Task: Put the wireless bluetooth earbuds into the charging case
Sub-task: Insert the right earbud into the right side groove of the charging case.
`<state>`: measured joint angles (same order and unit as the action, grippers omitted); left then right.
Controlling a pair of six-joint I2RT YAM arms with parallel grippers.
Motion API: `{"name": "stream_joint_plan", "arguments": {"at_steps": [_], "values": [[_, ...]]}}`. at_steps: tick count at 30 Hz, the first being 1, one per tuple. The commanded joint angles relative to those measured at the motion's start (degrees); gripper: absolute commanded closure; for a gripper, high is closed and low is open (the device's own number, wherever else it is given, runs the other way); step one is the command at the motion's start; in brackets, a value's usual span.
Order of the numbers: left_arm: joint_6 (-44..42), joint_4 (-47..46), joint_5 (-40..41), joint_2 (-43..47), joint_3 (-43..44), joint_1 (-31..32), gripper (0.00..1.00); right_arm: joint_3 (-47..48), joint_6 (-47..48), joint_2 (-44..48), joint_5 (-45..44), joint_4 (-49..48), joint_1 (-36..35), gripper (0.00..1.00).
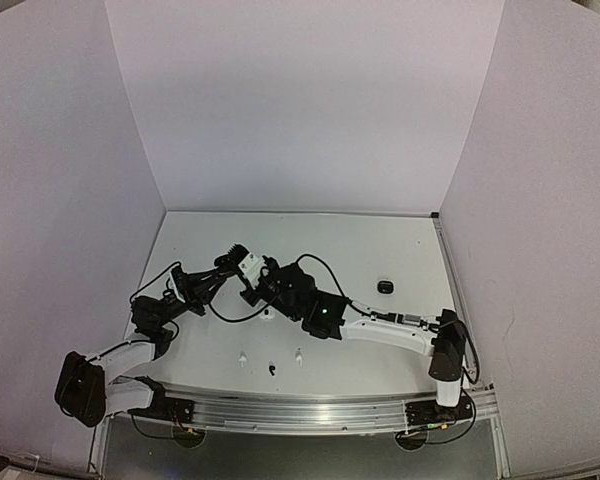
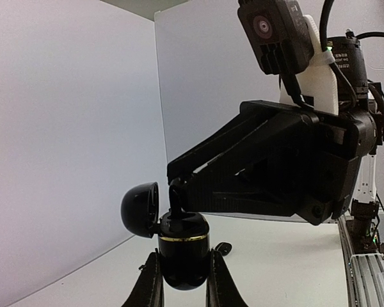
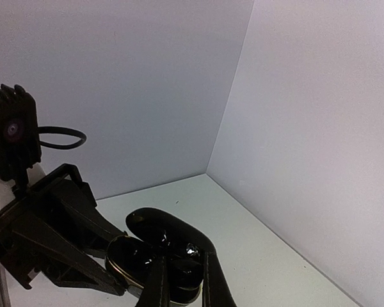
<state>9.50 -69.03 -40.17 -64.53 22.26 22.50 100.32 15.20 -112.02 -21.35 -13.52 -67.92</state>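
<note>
Two arms meet above the left part of the white table [image 1: 400, 250]. The left gripper [image 2: 184, 259] is clamped on a black charging case [image 2: 184, 240] with a gold band, holding it upright off the table with its domed lid [image 2: 139, 209] swung open to one side. The right gripper [image 2: 176, 188] reaches in from the opposite side, its fingers pinched nearly together on a black earbud [image 2: 177, 203] that sits right at the open mouth of the case; how far it is seated cannot be told. On the table near the arm bases lie two white earbuds [image 1: 242, 357] [image 1: 298, 355] with a loose black one [image 1: 271, 369] between them. A second black case [image 1: 385, 287] rests well apart, toward the right.
</note>
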Motion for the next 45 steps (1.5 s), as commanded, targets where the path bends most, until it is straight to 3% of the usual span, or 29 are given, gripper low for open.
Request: {"name": "stream_joint_plan", "arguments": {"at_steps": [1,18,29,45], "values": [[0.49,-3.54,0.16,1.57,1.16,0.30,1.00,2.11,1.89,-2.90,1.16,0.82,-0.23,0.96],[0.35,-2.94,0.01,1.81,1.06,0.26,1.00,4.51,-0.22,-4.17,-0.11,2.78,-0.37,0.80],[0.17,-2.46,-0.02,1.79,1.09,0.26,1.00,5.25,-1.58,-3.66,0.06,4.50,-0.37,0.75],[0.99,1.52,2.68,2.21,1.58,0.23,1.00,8.86,-8.00,-0.66,5.52,5.17,-0.37,0.53]]}}
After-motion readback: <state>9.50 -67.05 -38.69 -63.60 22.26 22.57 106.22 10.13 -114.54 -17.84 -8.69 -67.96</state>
